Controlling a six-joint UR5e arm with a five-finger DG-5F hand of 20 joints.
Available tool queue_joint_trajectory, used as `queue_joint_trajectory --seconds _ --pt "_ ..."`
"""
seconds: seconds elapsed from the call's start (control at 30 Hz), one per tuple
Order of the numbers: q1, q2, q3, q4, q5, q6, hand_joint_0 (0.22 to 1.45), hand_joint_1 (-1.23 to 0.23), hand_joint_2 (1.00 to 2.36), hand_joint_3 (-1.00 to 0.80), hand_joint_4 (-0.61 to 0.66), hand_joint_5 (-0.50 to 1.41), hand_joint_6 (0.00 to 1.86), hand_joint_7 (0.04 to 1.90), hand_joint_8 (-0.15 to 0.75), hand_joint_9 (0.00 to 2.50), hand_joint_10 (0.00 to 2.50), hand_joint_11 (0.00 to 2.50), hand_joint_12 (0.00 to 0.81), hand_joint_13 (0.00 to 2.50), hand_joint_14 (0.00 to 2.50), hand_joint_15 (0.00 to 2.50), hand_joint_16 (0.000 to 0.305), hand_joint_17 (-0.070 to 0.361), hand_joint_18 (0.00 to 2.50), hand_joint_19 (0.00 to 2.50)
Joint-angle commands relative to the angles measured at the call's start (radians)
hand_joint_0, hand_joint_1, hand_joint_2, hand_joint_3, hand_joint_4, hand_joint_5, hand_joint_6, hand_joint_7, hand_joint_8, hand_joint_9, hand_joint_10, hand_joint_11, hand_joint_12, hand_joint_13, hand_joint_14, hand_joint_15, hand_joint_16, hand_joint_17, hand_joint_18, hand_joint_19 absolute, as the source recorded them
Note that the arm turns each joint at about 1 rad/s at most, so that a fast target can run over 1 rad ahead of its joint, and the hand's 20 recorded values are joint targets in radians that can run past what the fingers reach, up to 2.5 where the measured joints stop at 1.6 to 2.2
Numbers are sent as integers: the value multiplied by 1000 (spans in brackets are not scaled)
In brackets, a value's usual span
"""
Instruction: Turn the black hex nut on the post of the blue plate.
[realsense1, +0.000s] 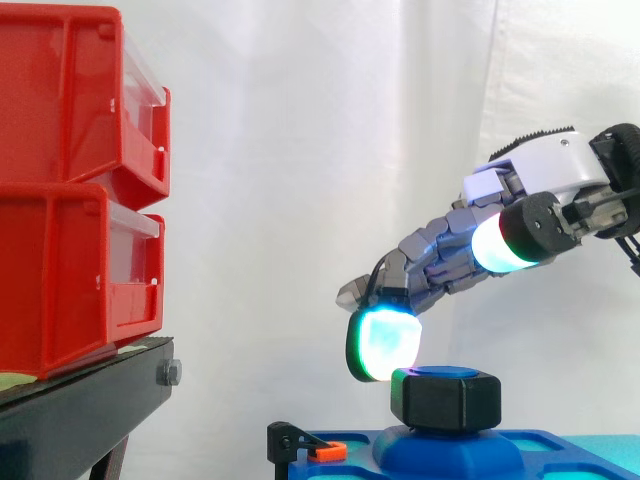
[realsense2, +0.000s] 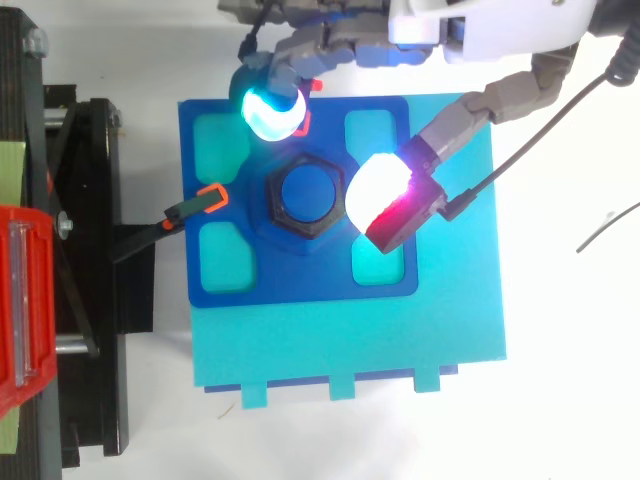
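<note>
The black hex nut (realsense1: 445, 400) (realsense2: 275, 195) sits on the blue post (realsense2: 307, 192) at the middle of the blue plate (realsense2: 300, 280) (realsense1: 560, 455). My hand (realsense1: 560, 165) (realsense2: 480, 25) reaches in from the right, above the nut, with its fingers spread. One glowing cyan fingertip (realsense1: 385, 343) (realsense2: 268, 110) hangs just beside the nut's upper left edge. The thumb pad (realsense1: 500, 245) (realsense2: 378, 190) is raised well above the nut on its other side. Nothing is held between them.
Two stacked red bins (realsense1: 70, 180) stand on a black stand (realsense1: 80, 410) at the left. A black clamp with an orange tip (realsense2: 195, 205) (realsense1: 310, 447) holds the plate's left edge. The plate rests on a cyan base (realsense2: 350, 340).
</note>
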Motion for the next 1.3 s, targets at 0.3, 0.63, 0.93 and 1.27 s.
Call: queue_joint_trajectory --seconds 0.3,0.63,0.93,1.27 --pt "44 -1 13 70 27 9 454 -204 1000 -500 244 -228 503 803 259 59 0 0 376 43 2 27 57 127 49 308" --pt "114 -26 13 92 76 69 453 -202 1000 -500 244 -228 503 805 261 66 0 0 378 48 1 32 57 128 52 312" --pt "133 -47 11 85 78 83 453 -200 1000 -500 244 -227 502 802 264 78 0 0 377 53 0 30 57 129 55 311" --pt "133 -47 -7 85 84 83 455 -197 1000 -500 251 -224 503 812 264 85 0 0 377 61 0 33 57 128 62 321"
